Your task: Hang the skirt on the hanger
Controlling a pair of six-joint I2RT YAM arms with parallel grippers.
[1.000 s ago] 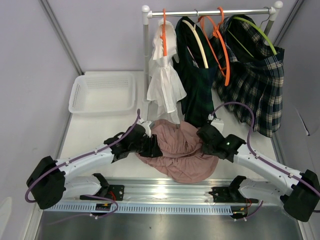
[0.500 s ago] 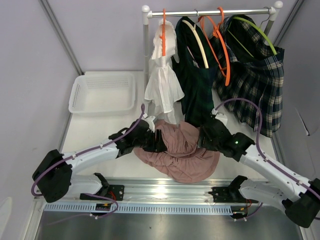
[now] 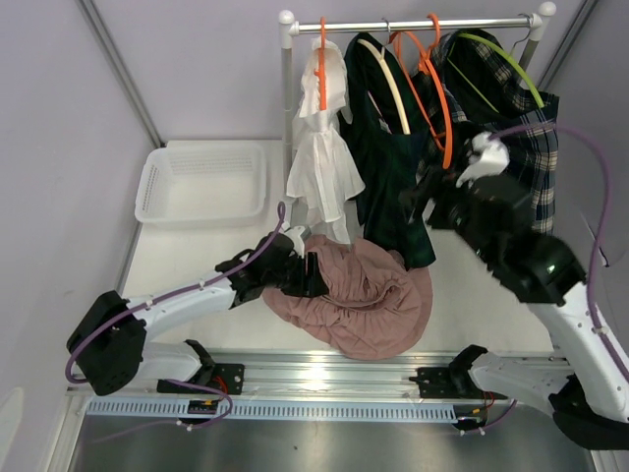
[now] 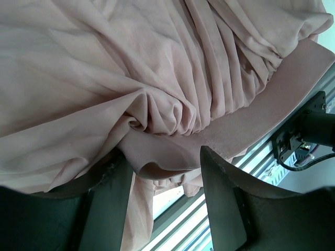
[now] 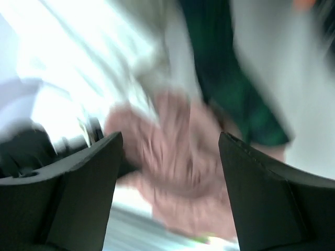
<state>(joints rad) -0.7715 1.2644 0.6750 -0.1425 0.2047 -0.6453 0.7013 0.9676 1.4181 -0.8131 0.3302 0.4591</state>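
The pink skirt (image 3: pixel 366 295) lies crumpled on the table near the front, and fills the left wrist view (image 4: pixel 157 78). My left gripper (image 3: pixel 311 275) is at the skirt's left edge. In the left wrist view (image 4: pixel 166 157) its jaws stand apart, with a fold of the waistband hanging between them and against the left finger (image 4: pixel 104 209). My right gripper (image 3: pixel 411 205) is raised beside the dark green garment, open and empty (image 5: pixel 170 138). Its blurred view looks down on the skirt (image 5: pixel 183 151). An orange hanger (image 3: pixel 439 108) hangs bare on the rack rail (image 3: pixel 472 23).
A white garment (image 3: pixel 319 167), a dark green garment (image 3: pixel 388 167) and a plaid skirt (image 3: pixel 506 167) hang on the rack at the back. A white basket (image 3: pixel 203 182) sits at the back left. A metal rail (image 3: pixel 314 374) runs along the front edge.
My right arm has let go of the skirt's right side and swung up towards the rack. The skirt's right side has dropped flat. My left gripper has stayed at the skirt's left edge.
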